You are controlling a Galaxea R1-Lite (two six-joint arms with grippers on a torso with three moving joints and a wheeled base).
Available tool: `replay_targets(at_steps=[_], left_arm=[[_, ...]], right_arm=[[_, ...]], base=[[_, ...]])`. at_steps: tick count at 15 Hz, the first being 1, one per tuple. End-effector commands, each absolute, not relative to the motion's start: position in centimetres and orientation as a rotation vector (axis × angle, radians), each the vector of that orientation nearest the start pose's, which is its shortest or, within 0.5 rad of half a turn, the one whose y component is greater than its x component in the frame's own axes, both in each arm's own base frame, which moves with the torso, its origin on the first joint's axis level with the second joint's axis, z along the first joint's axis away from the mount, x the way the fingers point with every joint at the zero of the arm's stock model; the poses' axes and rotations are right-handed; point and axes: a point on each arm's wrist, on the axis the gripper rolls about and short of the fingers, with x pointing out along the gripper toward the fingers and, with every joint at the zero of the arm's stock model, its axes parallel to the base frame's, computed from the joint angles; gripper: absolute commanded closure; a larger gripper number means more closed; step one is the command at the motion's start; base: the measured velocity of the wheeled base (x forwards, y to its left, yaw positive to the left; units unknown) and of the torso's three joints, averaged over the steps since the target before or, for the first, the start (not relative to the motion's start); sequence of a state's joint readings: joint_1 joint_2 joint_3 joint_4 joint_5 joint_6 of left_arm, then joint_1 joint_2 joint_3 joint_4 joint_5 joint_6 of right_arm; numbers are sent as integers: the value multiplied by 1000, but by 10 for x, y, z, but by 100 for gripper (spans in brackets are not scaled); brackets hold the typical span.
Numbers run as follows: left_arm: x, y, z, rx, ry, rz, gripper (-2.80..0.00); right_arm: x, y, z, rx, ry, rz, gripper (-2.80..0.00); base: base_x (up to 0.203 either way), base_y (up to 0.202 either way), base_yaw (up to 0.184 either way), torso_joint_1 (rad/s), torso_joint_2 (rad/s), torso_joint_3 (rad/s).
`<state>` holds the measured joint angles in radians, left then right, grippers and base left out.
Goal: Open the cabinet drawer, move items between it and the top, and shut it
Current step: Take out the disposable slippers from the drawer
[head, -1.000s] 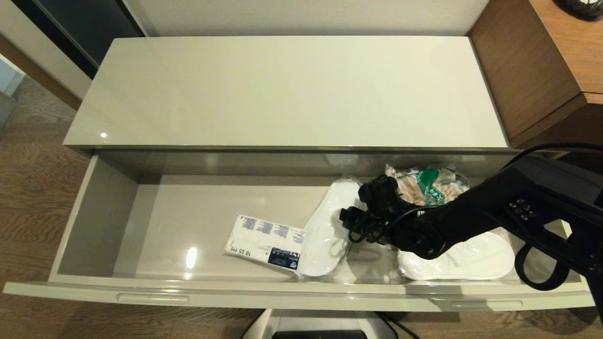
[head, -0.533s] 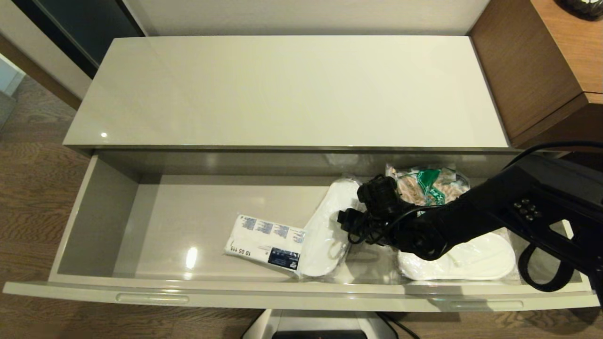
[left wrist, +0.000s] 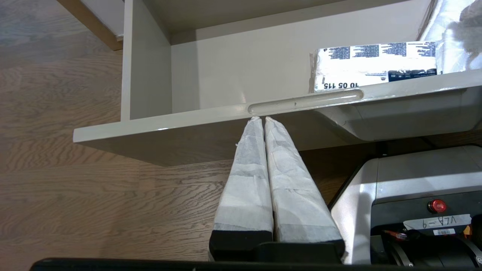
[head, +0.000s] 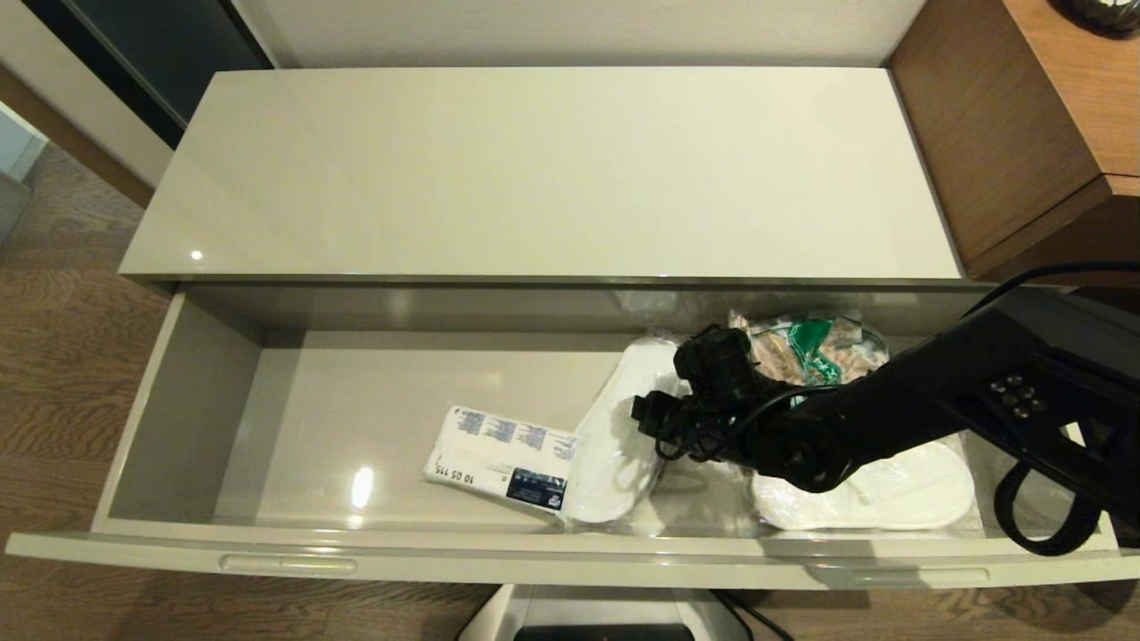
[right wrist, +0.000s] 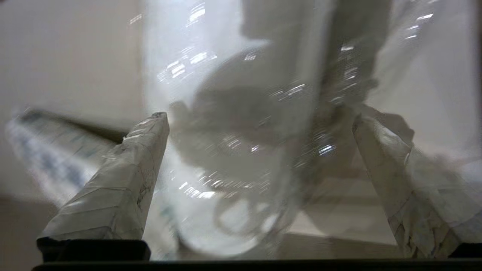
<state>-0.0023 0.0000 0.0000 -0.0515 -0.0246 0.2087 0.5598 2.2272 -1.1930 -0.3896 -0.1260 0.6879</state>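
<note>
Cabinet drawer (head: 178,427) pulled fully out, at 6 o'clock from the top (head: 534,169). Left hand (left wrist: 263,122) parked below the drawer front, fingers pressed together, holding nothing. Tissue packet (head: 499,456) lies mid-drawer, touching the wrapped slipper (head: 614,445) at its 3 o'clock. Right hand (right wrist: 260,124) inside the drawer, fingers spread wide over that slipper, nothing gripped. Second slipper (head: 899,494) further toward 3 o'clock.

We read "10 05 115" on the tissue packet (head: 500,462) – upside down in the left wrist view; its dark label stays illegible. A white tag (left wrist: 437,222) on the robot base (left wrist: 410,177) reads "VLA-9", inverted.
</note>
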Motion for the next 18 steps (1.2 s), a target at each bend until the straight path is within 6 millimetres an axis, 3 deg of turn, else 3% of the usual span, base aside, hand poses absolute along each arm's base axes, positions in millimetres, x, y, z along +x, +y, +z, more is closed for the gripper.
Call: replay_targets(at_steps=[1, 18], left_arm=[[-23, 0, 81, 211, -53, -22, 0], [-23, 0, 81, 211, -53, -22, 0]], right_arm=[[355, 220, 71, 447, 712, 201, -280], [349, 226, 72, 429, 719, 246, -280]], base=[[0, 0, 0, 0, 0, 0], [0, 0, 0, 0, 0, 0]])
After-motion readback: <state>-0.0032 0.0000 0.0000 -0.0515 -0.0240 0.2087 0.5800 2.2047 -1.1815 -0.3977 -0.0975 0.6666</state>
